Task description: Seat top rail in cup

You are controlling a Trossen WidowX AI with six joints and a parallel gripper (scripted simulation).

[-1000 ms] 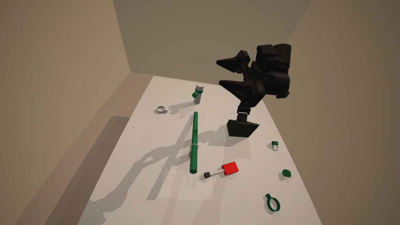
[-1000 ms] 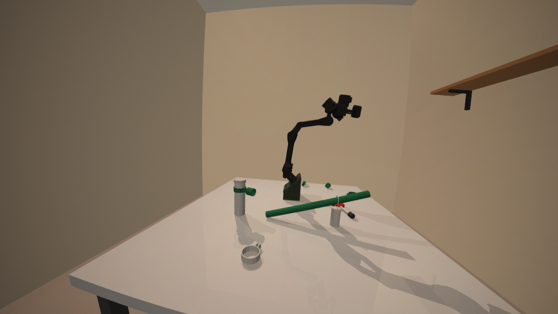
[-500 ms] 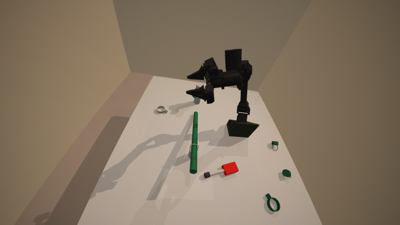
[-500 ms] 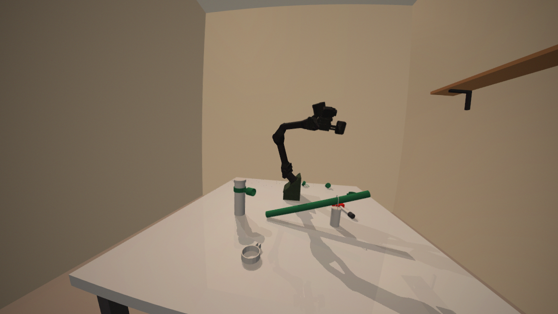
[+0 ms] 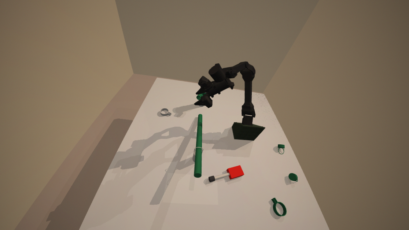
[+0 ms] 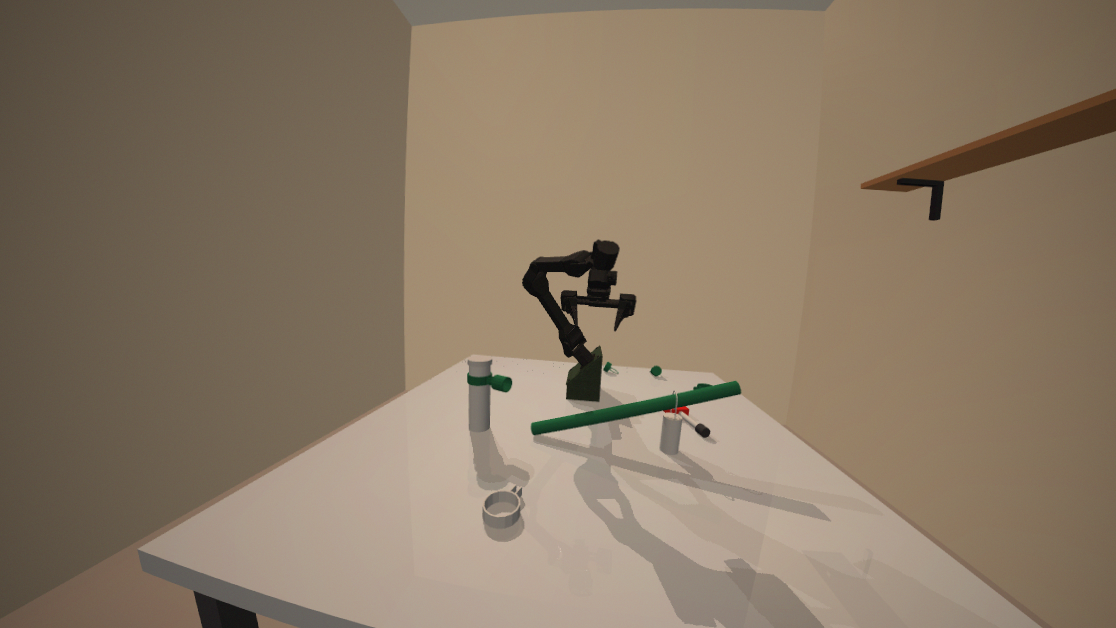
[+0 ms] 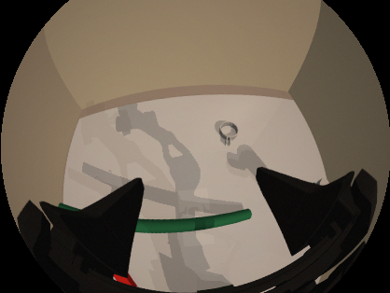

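Right up front, grey band: lying loose on the worktop (image 5: 183, 211) (image 6: 327, 538) (image 7: 280, 140), the grey band (image 5: 161, 111) (image 6: 499, 518) (image 7: 236, 134) is serving no part of the joint.
Short post: standing upright, the short post (image 6: 670, 435) is carrying the loop cap (image 5: 198, 147) (image 6: 670, 413), whose wire is encircling the rail.
Rail: slanting through that loop, the green rail (image 5: 198, 137) (image 6: 624, 410) (image 7: 173, 227) is dipping toward the big post (image 6: 479, 410), its cut end (image 5: 200, 115) (image 6: 534, 428) (image 7: 249, 214) sitting low and outside the cup.
Mallet: resting behind the short post, a red-headed mallet (image 5: 235, 172) (image 6: 681, 410) (image 7: 123, 279) is playing no part.
Cup and band: hanging level with the brace band (image 6: 472, 378), the rail-end cup (image 5: 199, 96) (image 6: 503, 383) is waiting unfilled, the band sitting just below the post cap (image 6: 479, 359).
Fingers: standing wide apart and gripping nothing, the gripper's fingers (image 5: 195, 99) (image 6: 596, 327) are hovering above and beyond the rail.
Risks: lifting the end too little would be ramming it beneath the cup's mouth; pushing off-line could be twisting the cup or dragging the band down. Gripping too near the end could be jamming fingers against the cup, and releasing before full seating could be letting the rail tip out.
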